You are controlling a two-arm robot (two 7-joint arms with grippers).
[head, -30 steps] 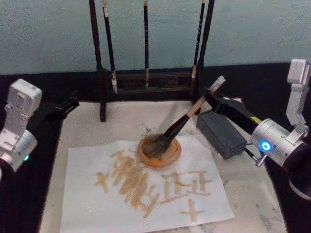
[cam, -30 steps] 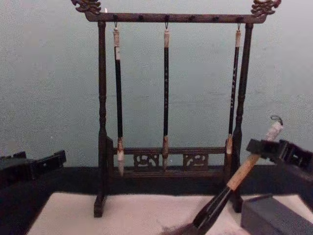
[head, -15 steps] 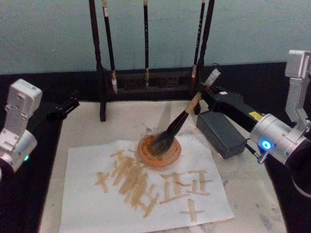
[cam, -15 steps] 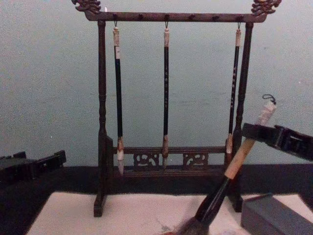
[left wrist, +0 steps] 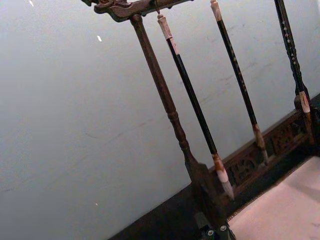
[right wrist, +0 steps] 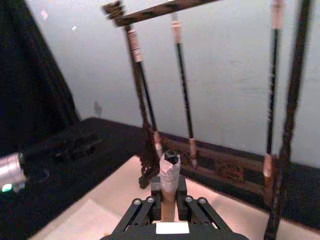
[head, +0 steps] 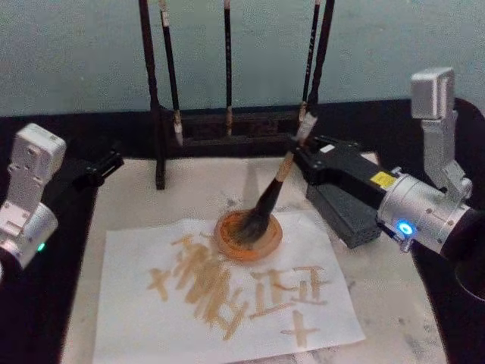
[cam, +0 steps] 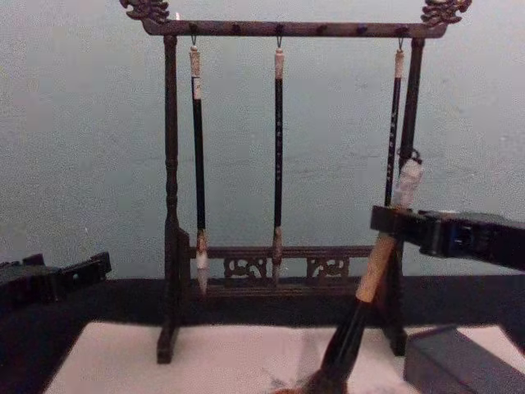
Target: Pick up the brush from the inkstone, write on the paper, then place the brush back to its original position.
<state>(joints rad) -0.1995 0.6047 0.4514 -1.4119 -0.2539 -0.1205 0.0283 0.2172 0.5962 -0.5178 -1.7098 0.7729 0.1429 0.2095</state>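
My right gripper is shut on the tan upper shaft of the brush, just below its pale cap. The brush leans steeply, and its bushy bristles rest inside the inkstone, a round orange-brown dish at the paper's far edge. The paper is a white sheet covered with tan strokes. A dark grey block lies right of the dish, under my right arm. In the chest view the brush rises to my right gripper. My left gripper is parked at the far left, away from everything.
A dark wooden rack with three thin hanging brushes stands just behind the dish; its right post is close to the brush's cap. A cream mat lies under the paper, with black tabletop around it.
My right gripper has moved left toward the rack, swinging the brush from a low lean to nearly upright. The bristles have stayed in the dish. The left arm has not moved.
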